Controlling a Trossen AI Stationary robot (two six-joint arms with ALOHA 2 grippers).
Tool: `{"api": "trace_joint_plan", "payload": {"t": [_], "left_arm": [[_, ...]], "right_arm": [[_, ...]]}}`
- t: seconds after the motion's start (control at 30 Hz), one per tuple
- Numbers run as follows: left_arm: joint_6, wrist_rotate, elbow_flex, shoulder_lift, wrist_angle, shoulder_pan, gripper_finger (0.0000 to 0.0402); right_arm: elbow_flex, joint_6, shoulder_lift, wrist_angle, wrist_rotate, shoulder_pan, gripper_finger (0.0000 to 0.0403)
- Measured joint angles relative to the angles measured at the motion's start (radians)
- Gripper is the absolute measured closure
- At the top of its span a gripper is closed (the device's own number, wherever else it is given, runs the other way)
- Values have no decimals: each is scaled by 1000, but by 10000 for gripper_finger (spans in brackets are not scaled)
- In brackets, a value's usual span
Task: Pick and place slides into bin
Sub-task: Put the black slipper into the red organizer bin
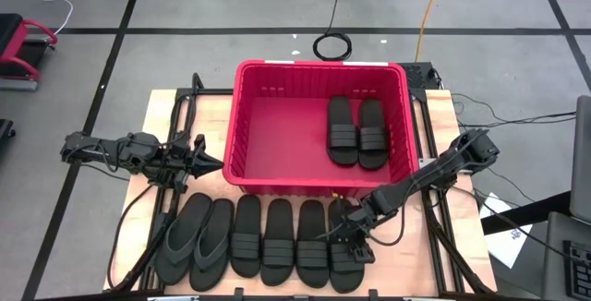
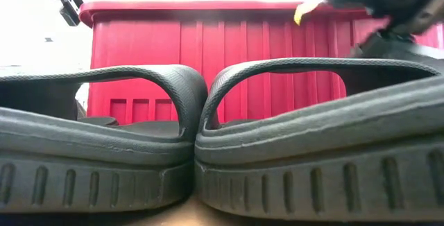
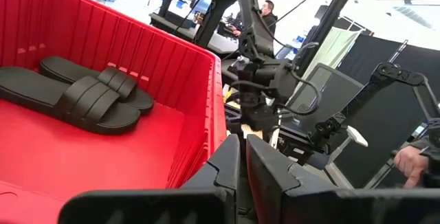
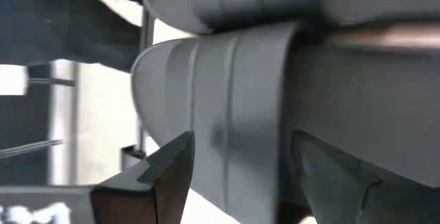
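Six slides (image 1: 263, 243) lie in a row along the table's (image 1: 443, 139) front edge; right gripper (image 1: 343, 232), fingers spread, straddles the rightmost one's strap. Left gripper (image 1: 211, 162) waits closed, empty, by the bin's (image 1: 242, 126) left wall. Two slides (image 1: 356, 131) rest inside.

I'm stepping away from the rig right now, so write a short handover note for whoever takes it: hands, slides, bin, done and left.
Right hand: open, fingers straddling the ribbed strap of the rightmost slide in the front row; nothing lifted.
Left hand: shut, empty, waiting beside the red bin's left wall.
Done: two band-strap slides lie side by side in the bin.
Left: six slides in the front row, namely two flip-flops at the left end and four band-strap slides.
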Motion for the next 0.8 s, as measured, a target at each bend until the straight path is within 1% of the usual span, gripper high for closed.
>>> {"api": "trace_joint_plan", "payload": {"t": [0.07, 0.2, 0.3, 0.37, 0.47, 0.53, 0.6, 0.63, 0.73, 0.8], "left_arm": [[0, 0, 0, 0, 0, 0, 376], [0, 0, 0, 0, 0, 0, 376], [4, -1, 0, 0, 0, 0, 376], [13, -1, 0, 0, 0, 0, 376], [21, -6, 0, 0, 0, 0, 376], [21, -9, 0, 0, 0, -1, 376], [22, -9, 0, 0, 0, -1, 376], [22, -10, 0, 0, 0, -1, 376], [22, -10, 0, 0, 0, -1, 376], [22, -10, 0, 0, 0, -1, 376]], "right_arm": [[-42, 43, 0, 66, -25, 10, 170], [-91, 85, 0, 175, -32, 18, 172], [-105, 86, 0, 263, -46, 16, 189], [-105, 70, 0, 298, -24, 21, 215], [-105, 55, 0, 314, 2, 25, 276], [-105, 51, 0, 319, -17, 27, 327], [-105, 30, 0, 346, -58, 29, 378], [-105, 22, 0, 361, -81, 29, 388], [-104, 41, -11, 359, -105, 30, 388], [-104, 52, -26, 363, -139, 29, 392]]}}
